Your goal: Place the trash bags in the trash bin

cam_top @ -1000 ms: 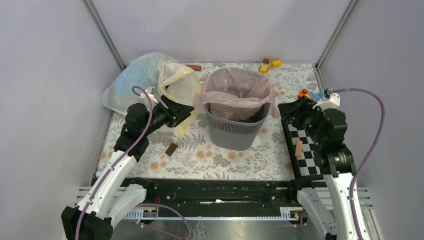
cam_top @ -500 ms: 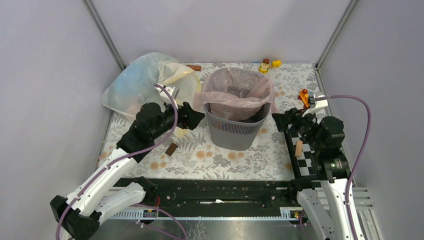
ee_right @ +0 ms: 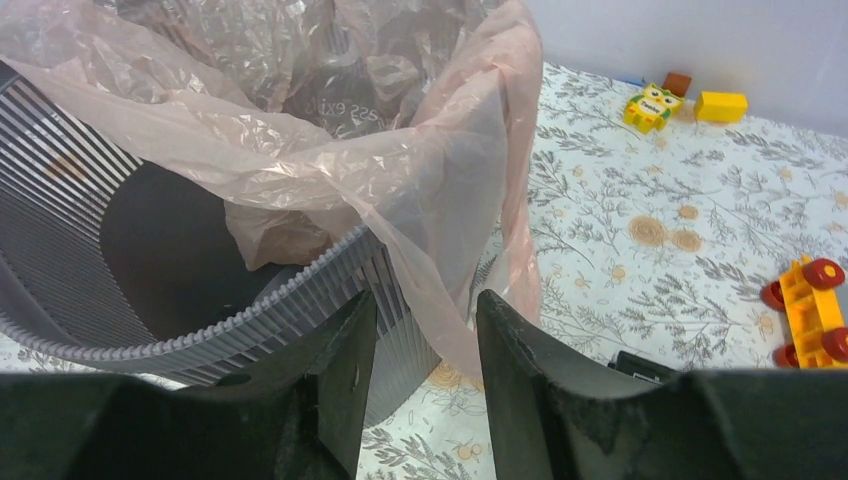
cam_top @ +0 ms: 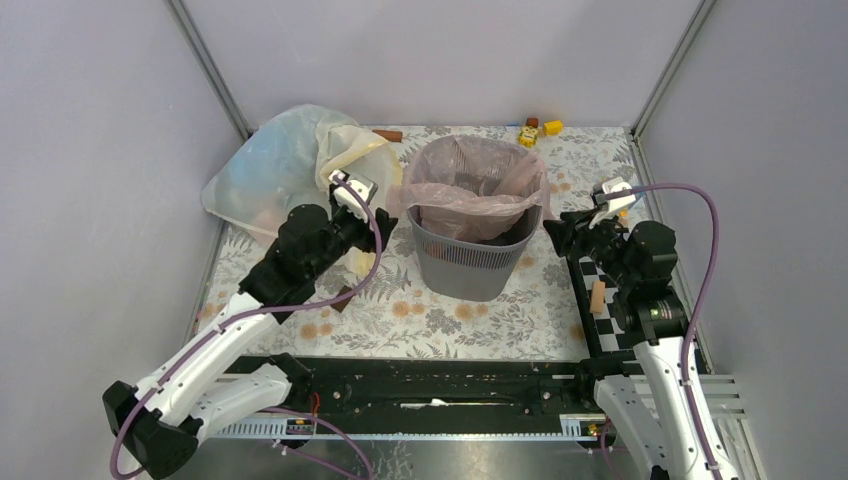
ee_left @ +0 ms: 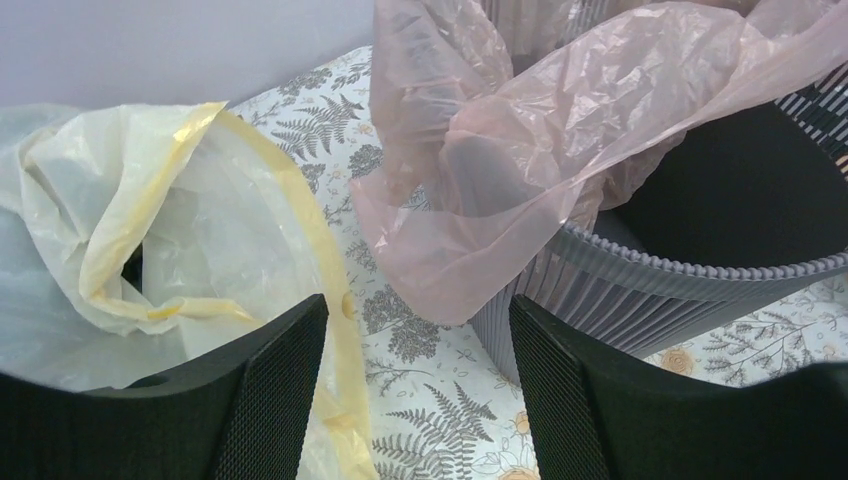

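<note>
The pale-pink trash bag (cam_top: 470,180) sits in the mouth of the dark grey mesh trash bin (cam_top: 470,262), its edges draped over the left and right rim and bunched over the opening. It shows in the left wrist view (ee_left: 520,150) and the right wrist view (ee_right: 400,190), as does the bin (ee_left: 640,300) (ee_right: 90,170). My left gripper (cam_top: 385,228) is open just left of the bin, below the bag's hanging left flap. My right gripper (cam_top: 553,232) is open at the bin's right side, with the bag's hanging right flap just ahead of its fingers (ee_right: 520,340).
A large cloudy whitish bag with a cream-yellow rim (cam_top: 300,165) lies at the back left, close to my left gripper (ee_left: 200,240). Small toy blocks (cam_top: 535,130) lie at the back. An orange toy (ee_right: 810,305) and a checkered board (cam_top: 610,290) are on the right. A brown block (cam_top: 343,298) lies near the left arm.
Both grippers have barely shifted: the left gripper is still at the bin's left side, the right gripper still at the bin's right rim. The bag has not visibly moved.
</note>
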### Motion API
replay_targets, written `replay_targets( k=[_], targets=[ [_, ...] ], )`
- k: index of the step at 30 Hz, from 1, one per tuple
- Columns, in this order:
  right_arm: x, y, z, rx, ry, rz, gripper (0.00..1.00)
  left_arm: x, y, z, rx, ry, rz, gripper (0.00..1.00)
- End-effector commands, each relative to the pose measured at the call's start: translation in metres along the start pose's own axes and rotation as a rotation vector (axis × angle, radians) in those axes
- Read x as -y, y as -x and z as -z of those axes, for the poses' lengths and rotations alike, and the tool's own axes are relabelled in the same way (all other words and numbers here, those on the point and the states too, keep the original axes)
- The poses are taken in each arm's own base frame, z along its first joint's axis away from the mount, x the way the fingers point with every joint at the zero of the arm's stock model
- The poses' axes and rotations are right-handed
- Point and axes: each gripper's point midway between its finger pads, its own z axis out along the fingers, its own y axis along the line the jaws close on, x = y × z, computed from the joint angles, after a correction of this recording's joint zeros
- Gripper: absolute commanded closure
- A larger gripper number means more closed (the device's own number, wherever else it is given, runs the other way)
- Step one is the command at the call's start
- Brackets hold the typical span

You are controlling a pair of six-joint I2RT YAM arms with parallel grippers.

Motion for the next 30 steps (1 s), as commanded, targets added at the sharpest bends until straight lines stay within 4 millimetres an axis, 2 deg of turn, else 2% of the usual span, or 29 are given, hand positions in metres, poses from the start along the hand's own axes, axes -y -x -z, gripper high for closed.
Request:
replay_targets(
  k=[1, 5, 8, 11, 15, 17, 18, 24, 25, 28, 30],
  targets=[
    [-0.009, 0.021, -0.006, 0.075, 0.081, 0.088, 0.51, 0.014, 0.019, -0.009, 0.065, -0.096, -0.087, 0.3],
    [-0.009, 0.022, -0.01, 0.087, 0.088, 0.101, 0.51, 0.019, 0.02, -0.019, 0.052, -0.124, -0.1, 0.3],
    [-0.009, 0.023, -0.014, 0.092, 0.098, 0.108, 0.55, 0.019, 0.024, -0.025, 0.054, -0.123, -0.103, 0.36],
    [-0.011, 0.022, -0.018, 0.08, 0.121, 0.098, 0.68, 0.017, 0.03, -0.03, 0.072, -0.107, -0.102, 0.47],
    [-0.019, 0.027, -0.014, 0.094, 0.155, 0.092, 0.85, 0.016, 0.036, -0.033, 0.086, -0.105, -0.104, 0.63],
    [-0.022, 0.027, -0.012, 0.098, 0.165, 0.084, 0.97, 0.016, 0.037, -0.033, 0.093, -0.105, -0.109, 0.69],
    [-0.023, 0.027, -0.011, 0.101, 0.17, 0.079, 1.0, 0.017, 0.038, -0.033, 0.098, -0.109, -0.11, 0.69],
    [-0.03, 0.024, -0.007, 0.098, 0.195, 0.044, 1.0, 0.018, 0.039, -0.032, 0.11, -0.118, -0.123, 0.71],
    [-0.03, 0.023, -0.006, 0.099, 0.195, 0.04, 1.0, 0.017, 0.039, -0.031, 0.111, -0.11, -0.127, 0.75],
    [-0.03, 0.024, -0.003, 0.107, 0.186, 0.038, 1.0, 0.014, 0.039, -0.026, 0.11, -0.095, -0.129, 1.0],
    [-0.031, 0.023, 0.001, 0.105, 0.178, 0.01, 1.0, 0.015, 0.034, -0.02, 0.081, -0.107, -0.133, 1.0]
  ],
)
